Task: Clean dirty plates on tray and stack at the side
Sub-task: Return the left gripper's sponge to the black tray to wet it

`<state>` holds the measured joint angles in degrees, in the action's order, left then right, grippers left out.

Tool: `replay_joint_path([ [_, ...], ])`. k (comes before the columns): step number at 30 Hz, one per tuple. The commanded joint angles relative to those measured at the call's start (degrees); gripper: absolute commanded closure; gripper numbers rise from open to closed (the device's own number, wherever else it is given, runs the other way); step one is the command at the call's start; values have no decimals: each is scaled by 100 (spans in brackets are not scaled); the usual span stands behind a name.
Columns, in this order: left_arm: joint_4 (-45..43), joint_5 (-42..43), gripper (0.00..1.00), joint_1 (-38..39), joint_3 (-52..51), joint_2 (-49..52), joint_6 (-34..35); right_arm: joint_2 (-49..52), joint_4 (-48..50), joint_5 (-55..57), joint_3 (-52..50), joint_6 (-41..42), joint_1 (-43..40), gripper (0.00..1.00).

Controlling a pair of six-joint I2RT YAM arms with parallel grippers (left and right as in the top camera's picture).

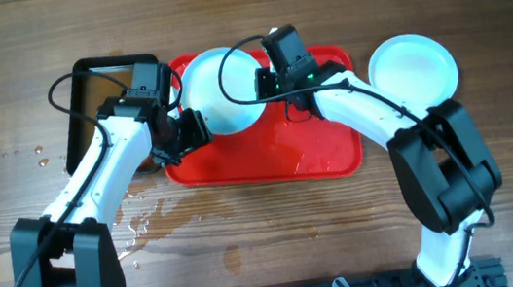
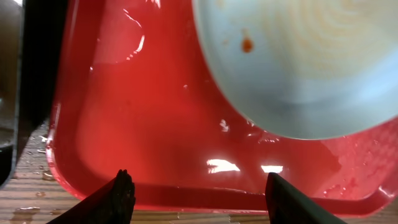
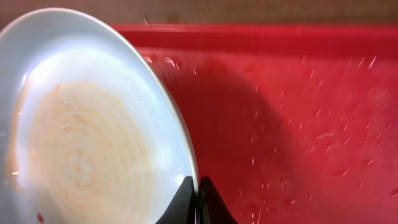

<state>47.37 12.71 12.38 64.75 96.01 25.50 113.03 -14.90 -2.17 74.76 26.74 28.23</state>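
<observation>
Clamped in the right gripper [image 3: 194, 200]: the rim of the smeared plate [image 3: 93, 137], at the far left of the tray [image 3: 298, 112] — seemingly to steady it for wiping. Spread and empty over the near-left corner: the left gripper [image 2: 198, 186]. Set aside right of the tray — one clean plate [image 1: 412, 67].

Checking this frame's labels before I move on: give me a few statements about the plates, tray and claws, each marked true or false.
1. The right claw is shut on the rim of the streaked plate. True.
2. The left claw grips a plate. False: it is open and empty, above the tray near its edge.
3. A second plate lies on the table, right of the tray. True.
4. The black pan stands right of the tray. False: it stands at the tray's left.
</observation>
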Motion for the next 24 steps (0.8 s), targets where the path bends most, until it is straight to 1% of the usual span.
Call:
replay_joint_path([
  [1,-61,-260,34,4,-26,-33,-105,-225,28,699,11,-452,116,96],
  [2,-81,-286,36,4,-26,-33,-87,-251,28,861,11,-514,170,96],
  [6,-125,-730,36,4,-26,-33,376,-483,35,1598,11,-684,431,96],
  [9,-173,-728,36,4,-26,-33,391,-680,37,2382,11,-927,686,96],
  [12,-212,-726,37,4,-26,-33,391,-715,-33,2524,11,-1021,874,96],
  [14,-216,-726,38,4,-26,-33,391,-715,-262,2363,11,-765,901,96],
  [17,-232,-774,39,4,-26,-33,391,-715,-566,1816,11,-417,874,96],
  [20,-341,-1073,37,-39,-26,-33,393,-708,-962,911,11,-79,780,96],
  [24,-505,-1091,37,-494,-26,-33,544,-695,-1353,31,9,188,721,96],
])
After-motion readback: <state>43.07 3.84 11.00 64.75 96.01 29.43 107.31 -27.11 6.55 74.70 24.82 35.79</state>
